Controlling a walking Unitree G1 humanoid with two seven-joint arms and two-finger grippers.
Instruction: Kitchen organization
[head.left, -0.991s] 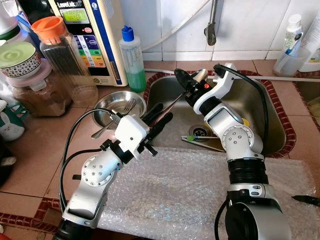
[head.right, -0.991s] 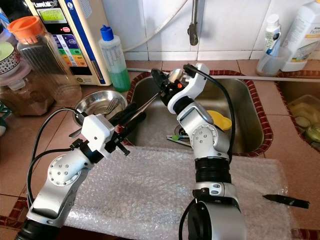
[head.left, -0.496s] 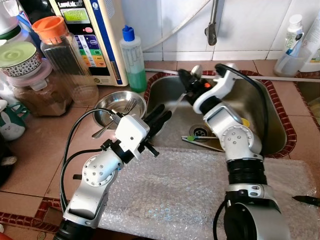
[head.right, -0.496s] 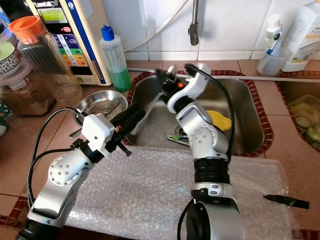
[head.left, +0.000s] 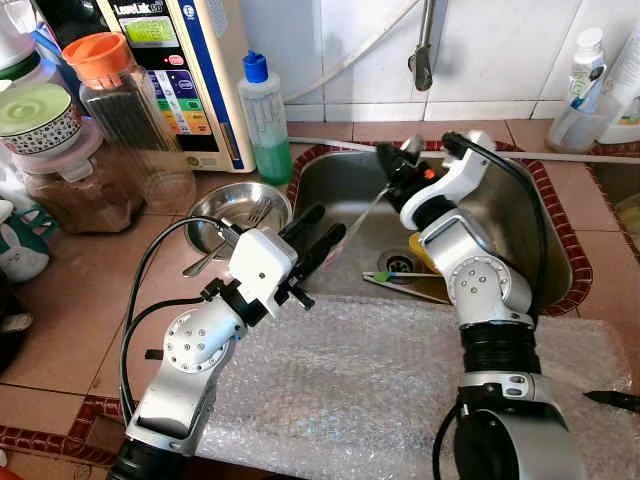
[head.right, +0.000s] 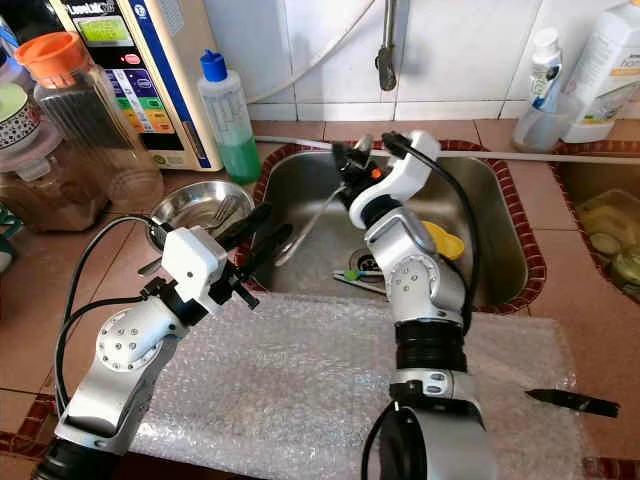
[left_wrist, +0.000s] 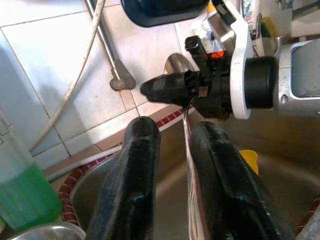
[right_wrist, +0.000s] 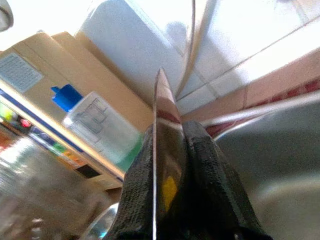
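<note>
A metal spoon (head.left: 365, 208) hangs over the left part of the sink (head.left: 545, 235). My right gripper (head.left: 395, 168) is shut on it near the bowl end (left_wrist: 174, 62). In the right wrist view the spoon (right_wrist: 160, 100) is edge-on between the pressed fingers. The thin handle (left_wrist: 187, 127) slants down toward my left gripper (head.left: 325, 225) and its end lies just outside that gripper's fingers (left_wrist: 142, 150). They stand open.
A steel bowl (head.left: 240, 205) with forks sits left of the sink. Behind it are a green soap bottle (head.left: 265, 115), jars and a water purifier (head.left: 175, 60). A bubble-wrap mat (head.left: 380, 390) covers the front counter, with a black knife (head.left: 610, 398) at its right. A yellow item (head.right: 440, 240) lies in the sink.
My right gripper has shifted to the right with the spoon, drawing the handle back along my left gripper's fingers. The left arm has barely moved.
</note>
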